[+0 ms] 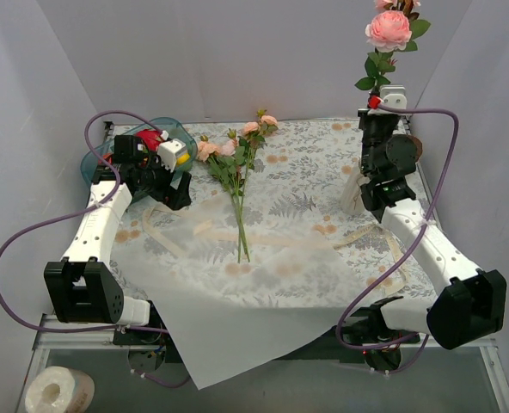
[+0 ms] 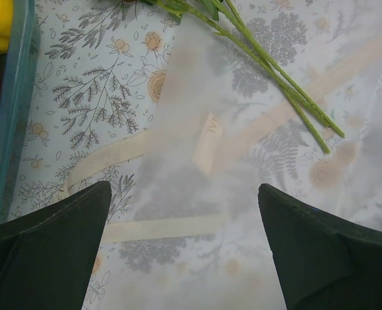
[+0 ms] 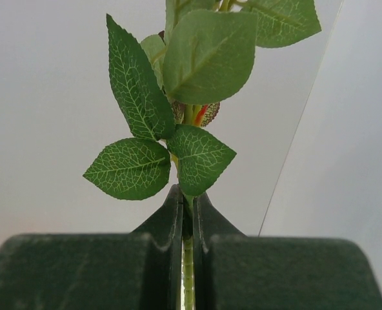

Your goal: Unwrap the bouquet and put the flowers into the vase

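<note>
Since the wrapping paper (image 1: 229,318) lies open, step: moving stems to the vase (image 1: 352,194) (half hidden).
Right jaws: clamped on one rose (image 1: 389,30) stem, high above the vase.
Held rose axis: upright, bloom topmost.
Left jaws: spread wide, empty, far left of the vase.
Other flowers (image 1: 237,172): flat, left of the vase, blooms farthest.
Next: probably lower its stem into the vase mouth.

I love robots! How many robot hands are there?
2. The left gripper hangs open over the wrapping paper; the right gripper, shut, holds a rose up high.
</note>
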You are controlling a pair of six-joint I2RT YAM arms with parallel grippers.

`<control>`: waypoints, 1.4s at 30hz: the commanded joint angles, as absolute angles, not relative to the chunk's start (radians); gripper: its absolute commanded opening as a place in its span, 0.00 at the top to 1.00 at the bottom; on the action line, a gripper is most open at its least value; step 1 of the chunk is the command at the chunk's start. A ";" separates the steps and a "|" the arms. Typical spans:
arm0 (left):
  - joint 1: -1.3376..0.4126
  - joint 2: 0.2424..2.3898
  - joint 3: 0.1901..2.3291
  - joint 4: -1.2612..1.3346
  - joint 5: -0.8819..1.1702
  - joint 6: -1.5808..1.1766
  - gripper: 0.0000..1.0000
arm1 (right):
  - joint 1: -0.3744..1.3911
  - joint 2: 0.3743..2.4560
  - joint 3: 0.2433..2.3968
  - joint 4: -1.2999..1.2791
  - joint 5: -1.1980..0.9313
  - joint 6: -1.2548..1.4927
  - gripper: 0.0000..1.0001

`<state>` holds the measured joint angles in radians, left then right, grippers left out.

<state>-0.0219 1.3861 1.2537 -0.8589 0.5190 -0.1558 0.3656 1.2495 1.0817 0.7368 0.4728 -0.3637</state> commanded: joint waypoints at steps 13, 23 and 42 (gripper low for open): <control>-0.029 1.393 1.307 -0.929 0.546 -0.098 0.02 | 0.360 1.082 0.946 0.671 0.557 -0.261 0.24; -0.029 1.348 1.284 -0.882 0.540 -0.109 0.02 | 0.360 0.960 1.103 0.341 0.454 -0.180 0.05; -0.028 1.342 1.279 -0.835 0.509 -0.173 0.02 | 0.894 1.379 1.720 -0.077 0.436 -0.266 0.02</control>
<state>-0.0238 1.3773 1.2667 -0.8738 0.5240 -0.1513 0.8238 1.2697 1.6615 0.0376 0.3817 -0.2546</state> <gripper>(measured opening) 0.982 0.981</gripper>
